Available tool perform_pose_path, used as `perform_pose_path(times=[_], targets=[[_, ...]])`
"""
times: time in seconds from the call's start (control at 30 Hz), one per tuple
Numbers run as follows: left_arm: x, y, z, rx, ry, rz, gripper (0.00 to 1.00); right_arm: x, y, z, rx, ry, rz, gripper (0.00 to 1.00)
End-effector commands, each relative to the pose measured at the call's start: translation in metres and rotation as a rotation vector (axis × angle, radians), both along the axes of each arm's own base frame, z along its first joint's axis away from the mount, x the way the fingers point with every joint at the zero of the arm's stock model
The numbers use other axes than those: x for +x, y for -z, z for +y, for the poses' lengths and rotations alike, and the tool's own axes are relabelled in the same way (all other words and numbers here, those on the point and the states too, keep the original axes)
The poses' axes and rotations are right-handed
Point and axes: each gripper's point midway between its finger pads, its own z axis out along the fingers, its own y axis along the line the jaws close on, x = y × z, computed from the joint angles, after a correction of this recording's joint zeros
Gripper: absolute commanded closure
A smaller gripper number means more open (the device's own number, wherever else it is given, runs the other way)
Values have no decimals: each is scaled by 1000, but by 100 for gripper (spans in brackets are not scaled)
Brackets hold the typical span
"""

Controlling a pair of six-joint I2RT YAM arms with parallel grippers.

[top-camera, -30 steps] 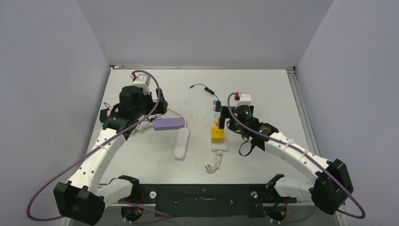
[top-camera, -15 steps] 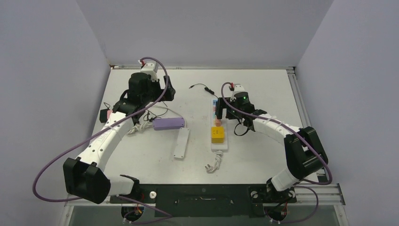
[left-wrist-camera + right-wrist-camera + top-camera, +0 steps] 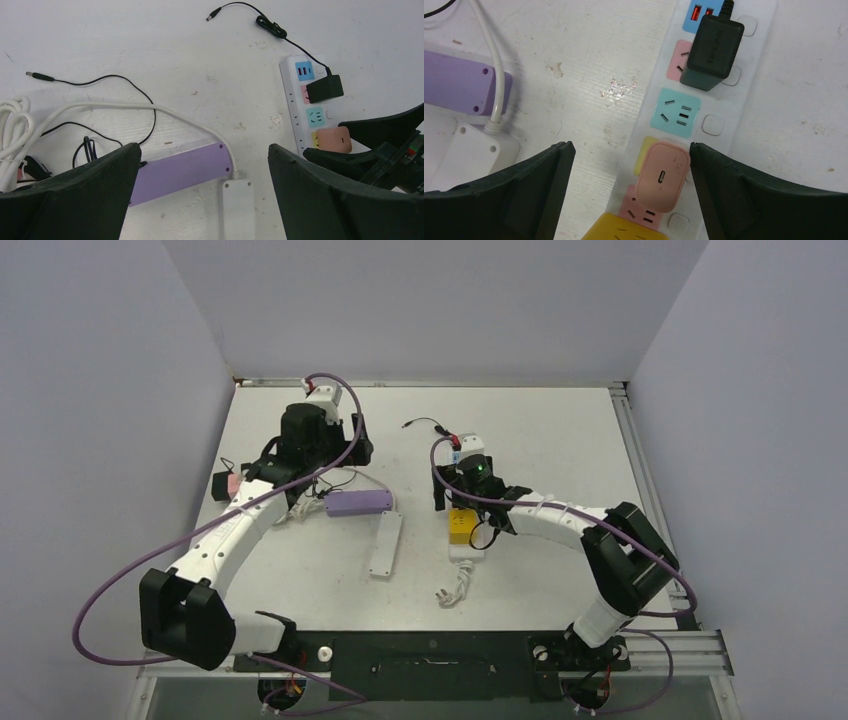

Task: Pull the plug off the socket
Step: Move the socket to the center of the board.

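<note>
Ok, right claw [image 3: 631, 146] spread wide, empty, hovering over pink plug [image 3: 662, 176], which sits in yellow-framed socket on white power strip [image 3: 724, 100]. Plug looks light, hard plastic w/ smooth rounded shell, prob slippery. Best to pinch across long flat sides, low, and pull straight out. Strip prob light too, may lift w/ it. Room tight: yellow plug [image 3: 624, 230] just beside, black adapter [image 3: 713, 50] one socket away. Bare table [image 3: 574, 40] either side. Left claw [image 3: 204, 149] also wide, empty, above purple strip [image 3: 180, 172].
</note>
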Motion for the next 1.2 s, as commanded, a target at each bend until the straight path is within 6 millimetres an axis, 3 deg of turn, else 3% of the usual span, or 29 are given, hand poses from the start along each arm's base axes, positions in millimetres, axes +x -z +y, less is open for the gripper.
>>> perform_pose_path(times=[0.0,0.2,0.33,0.37,0.47,0.63,0.9,1.0,1.07,1.17], targets=[[5,-4,-7,6,20,-23,4,16,-3,-15,-65,126,-70,13],[5,1,-11,14,31,-6,4,17,4,-17,-79,131,-62,25],[4,0,-13,15,38,-7,4,17,8,-12,-75,103,-54,51],[4,0,-14,14,39,-8,4,16,7,-9,-68,82,-55,62],[3,-1,-14,12,39,-9,4,11,2,4,-33,-3,-72,75],[2,2,-23,-29,69,15,4,-3,1,33,12,-203,-79,85],[6,20,-32,-136,91,106,4,-33,0,73,-7,-460,-84,82],[10,27,-30,-186,80,137,4,-38,-3,81,-10,-479,-92,69],[12,32,-28,-186,68,148,4,-35,-6,81,-12,-458,-96,52],[13,40,-29,-196,60,168,4,-28,-14,80,-13,-420,-107,38]])
